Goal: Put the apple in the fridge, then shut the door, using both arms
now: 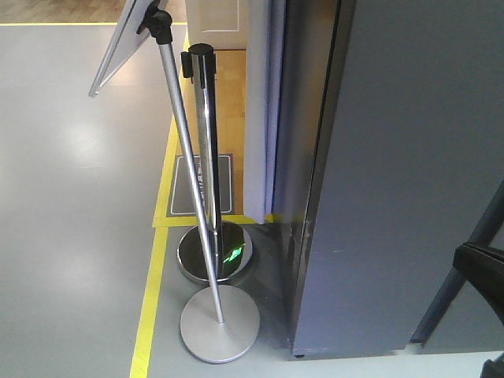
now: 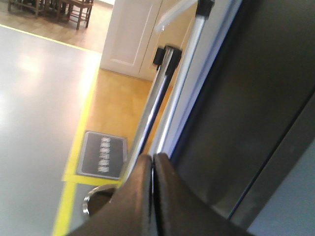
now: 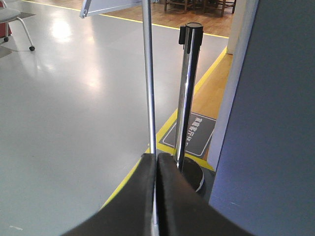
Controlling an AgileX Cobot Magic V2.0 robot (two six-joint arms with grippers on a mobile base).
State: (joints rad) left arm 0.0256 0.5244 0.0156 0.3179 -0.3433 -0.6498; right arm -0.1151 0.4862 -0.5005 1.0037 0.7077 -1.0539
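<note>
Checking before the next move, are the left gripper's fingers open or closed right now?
Closed. In the left wrist view the left gripper shows both dark fingers pressed together, nothing between them.

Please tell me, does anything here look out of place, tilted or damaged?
Nothing looks spilled or damaged. One thing is askew: the thin sign stand leans, its pole crossing in front of the upright barrier post. The apple is not in view. Both the left gripper and the right gripper are shut and empty.
</note>
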